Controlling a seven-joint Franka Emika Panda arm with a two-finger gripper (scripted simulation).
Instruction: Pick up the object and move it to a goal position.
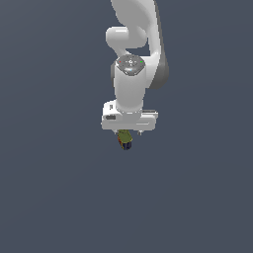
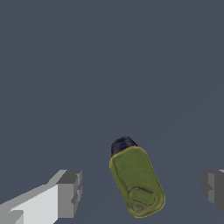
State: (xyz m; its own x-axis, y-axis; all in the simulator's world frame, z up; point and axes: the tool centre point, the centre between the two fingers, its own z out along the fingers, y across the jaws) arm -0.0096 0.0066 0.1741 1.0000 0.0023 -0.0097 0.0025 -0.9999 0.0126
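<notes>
While the gripper (image 2: 140,197) gapes, the object (image 2: 135,181) lies between its fingers

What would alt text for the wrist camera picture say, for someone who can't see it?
An olive-green object with a dark navy end lies tilted on a plain grey-blue surface, between the two grey fingertips of the open gripper. Neither fingertip touches it, and an oval outline marks its green face.

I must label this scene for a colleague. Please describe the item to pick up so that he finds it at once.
Start at the white robot arm and go down to its white tool. Between the open grey fingers lies the small olive-green box with a dark navy end, the only coloured thing on the plain grey floor.
</notes>
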